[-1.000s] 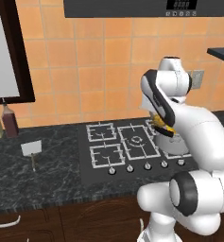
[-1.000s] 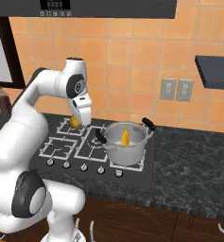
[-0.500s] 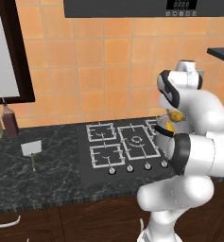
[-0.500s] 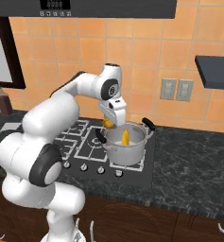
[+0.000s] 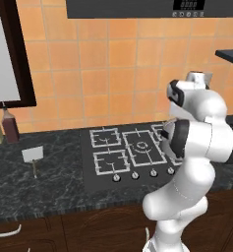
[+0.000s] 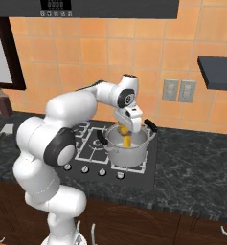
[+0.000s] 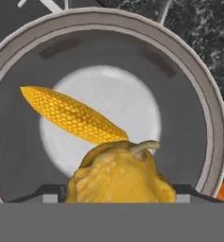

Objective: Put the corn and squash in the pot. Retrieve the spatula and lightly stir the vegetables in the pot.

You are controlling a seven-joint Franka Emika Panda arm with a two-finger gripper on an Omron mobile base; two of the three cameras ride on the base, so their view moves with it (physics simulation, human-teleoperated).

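The tool [image 6: 126, 129] pinches the squash [image 7: 120, 175] just above the mouth of the pot [image 6: 127, 152]. Directly below the tool, the corn [image 7: 71, 115] lies on the pot's floor. Far off to the tool's side, the spatula [image 5: 32, 156] rests on the counter [image 5: 49, 187].
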